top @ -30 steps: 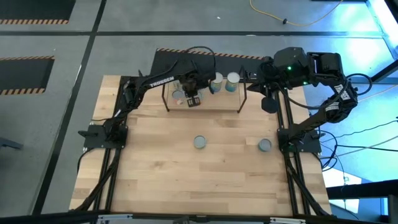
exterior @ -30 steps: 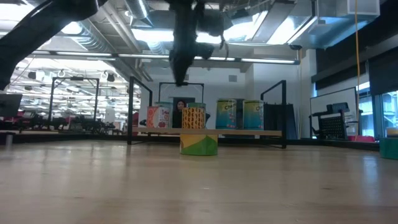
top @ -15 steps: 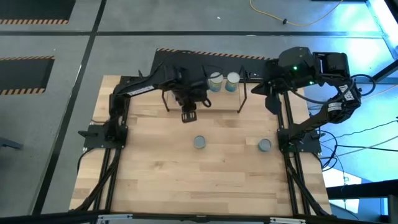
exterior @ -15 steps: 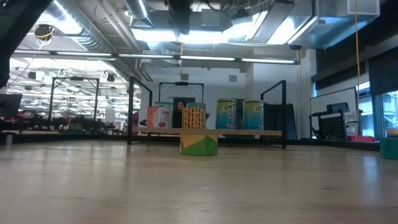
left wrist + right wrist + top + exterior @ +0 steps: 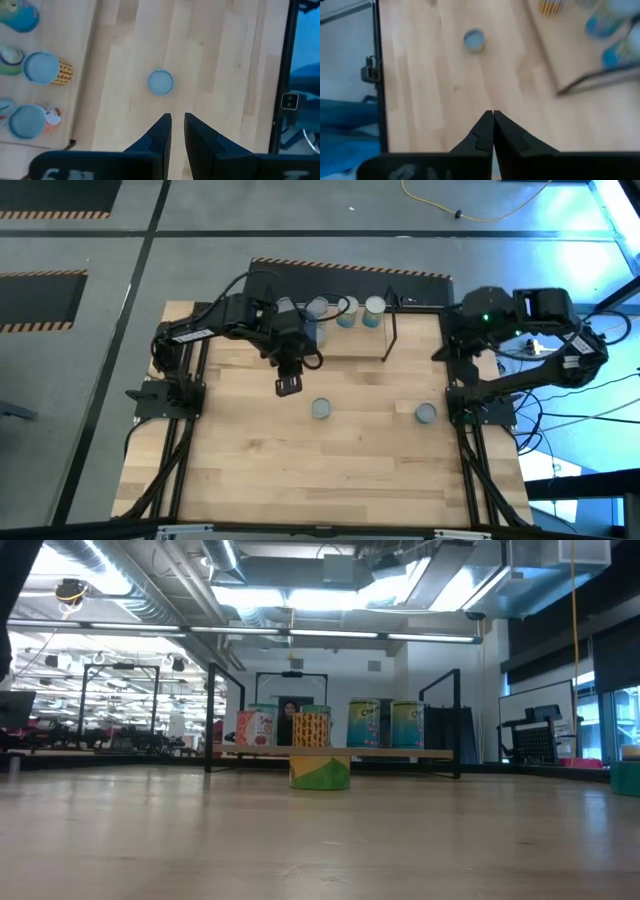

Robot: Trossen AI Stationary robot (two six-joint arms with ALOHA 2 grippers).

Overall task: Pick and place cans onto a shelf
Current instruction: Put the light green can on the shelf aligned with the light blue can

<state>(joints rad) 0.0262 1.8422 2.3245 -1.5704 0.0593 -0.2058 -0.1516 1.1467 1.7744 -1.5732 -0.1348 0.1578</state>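
Observation:
Several cans stand on the shelf [image 5: 340, 753] at the table's far edge, among them an orange-sided one [image 5: 41, 66] and two blue-green ones [image 5: 364, 724]. A green-and-yellow can [image 5: 321, 409] stands on the tabletop in front of the shelf. A second, teal can [image 5: 426, 413] stands further right. My left gripper [image 5: 288, 385] hangs high over the table, near the shelf's front. In its wrist view its fingertips [image 5: 177, 117] stand a narrow gap apart, with nothing between them, short of the loose can [image 5: 160, 82]. My right gripper [image 5: 493, 114] is shut and empty, drawn back at the table's right edge.
The shelf's black wire side loops [image 5: 390, 330] stand upright at its ends. Black rails [image 5: 465, 440] run along the table's left and right sides. Bare wood lies between the two loose cans and the near edge.
My left gripper has pulled back from over the shelf toward the table's near edge. It has risen out of the low view and tipped less steeply down. My right arm has drawn back toward the table's right edge. The cans have stayed put.

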